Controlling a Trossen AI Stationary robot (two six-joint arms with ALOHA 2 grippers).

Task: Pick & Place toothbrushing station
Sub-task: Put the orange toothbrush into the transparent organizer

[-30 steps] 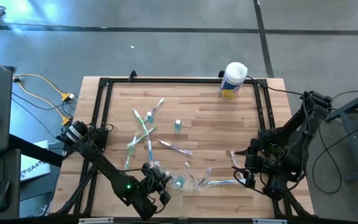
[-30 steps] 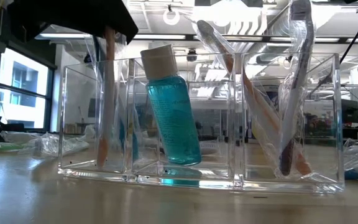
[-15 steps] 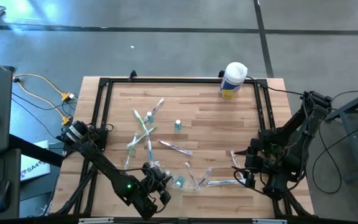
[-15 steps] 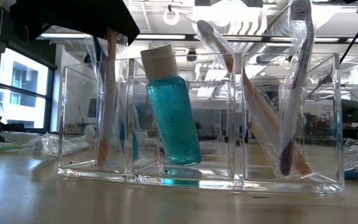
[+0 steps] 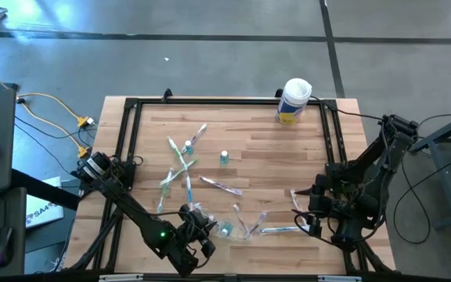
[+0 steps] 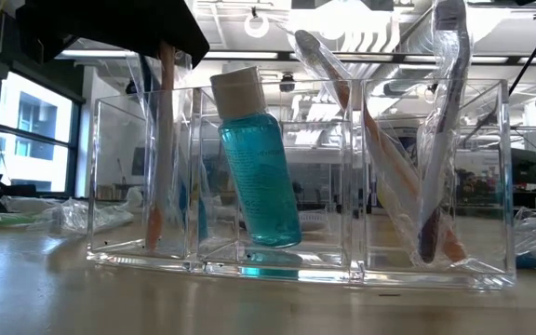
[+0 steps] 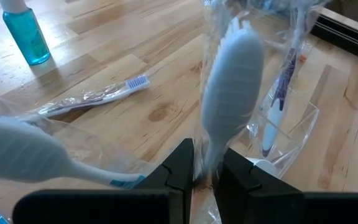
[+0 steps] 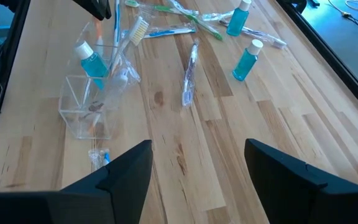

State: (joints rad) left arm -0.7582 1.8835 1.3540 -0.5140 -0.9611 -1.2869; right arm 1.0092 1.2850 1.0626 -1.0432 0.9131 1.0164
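In the low view, the wrapped toothbrush (image 6: 443, 56) runs off the top edge; the left end effector (image 7: 205, 171) hides another brush's (image 7: 229, 81) upper end.

You have one clear holder (image 6: 296, 177) with three front compartments, just ahead of the left gripper (image 7: 205, 177). One teal bottle (image 6: 254, 158) stands inside; two more bottles (image 8: 246, 60) lie farther off. Three wrapped toothbrushes (image 6: 440, 130) stand in it. One white canister (image 5: 294, 100) sits far away.
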